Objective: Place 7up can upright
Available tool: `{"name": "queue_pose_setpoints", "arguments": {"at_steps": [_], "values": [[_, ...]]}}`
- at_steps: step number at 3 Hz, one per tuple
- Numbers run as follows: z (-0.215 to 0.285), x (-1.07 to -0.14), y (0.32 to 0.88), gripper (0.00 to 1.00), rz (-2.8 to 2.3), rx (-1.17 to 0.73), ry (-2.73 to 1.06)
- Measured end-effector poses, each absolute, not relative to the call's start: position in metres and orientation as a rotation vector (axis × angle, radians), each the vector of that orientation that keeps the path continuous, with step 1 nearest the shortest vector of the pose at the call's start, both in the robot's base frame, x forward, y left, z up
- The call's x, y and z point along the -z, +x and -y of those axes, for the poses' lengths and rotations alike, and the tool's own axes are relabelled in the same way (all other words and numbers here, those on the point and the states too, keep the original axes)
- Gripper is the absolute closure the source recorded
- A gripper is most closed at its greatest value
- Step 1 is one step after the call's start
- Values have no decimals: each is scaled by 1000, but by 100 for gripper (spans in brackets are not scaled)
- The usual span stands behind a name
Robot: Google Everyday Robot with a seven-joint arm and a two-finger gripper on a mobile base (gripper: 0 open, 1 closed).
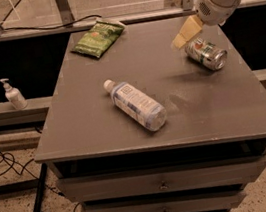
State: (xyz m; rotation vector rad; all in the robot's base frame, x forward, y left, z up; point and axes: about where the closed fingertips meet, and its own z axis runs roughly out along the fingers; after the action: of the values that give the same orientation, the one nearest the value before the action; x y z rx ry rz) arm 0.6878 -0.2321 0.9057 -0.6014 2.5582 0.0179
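While shiny cylindrical 7up can (206, 53) lies sideways | tan tool (185, 34) beside it | grip unclear

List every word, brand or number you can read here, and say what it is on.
No text can be read.
Can, on its side at the table's far right, next to the gripper: green-white label, blurred.
Bottle: blue-white label, blurred.
Green bag: print too small.

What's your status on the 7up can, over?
Gripper at far right, close over 7up can. Can on its side, not upright. Water bottle well clear.
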Motion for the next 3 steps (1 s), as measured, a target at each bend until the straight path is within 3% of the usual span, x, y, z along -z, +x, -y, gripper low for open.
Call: {"name": "queue_pose_setpoints", "arguments": {"at_steps": [3], "values": [[231,-843,712,0,-2675,-113,-613]]}}
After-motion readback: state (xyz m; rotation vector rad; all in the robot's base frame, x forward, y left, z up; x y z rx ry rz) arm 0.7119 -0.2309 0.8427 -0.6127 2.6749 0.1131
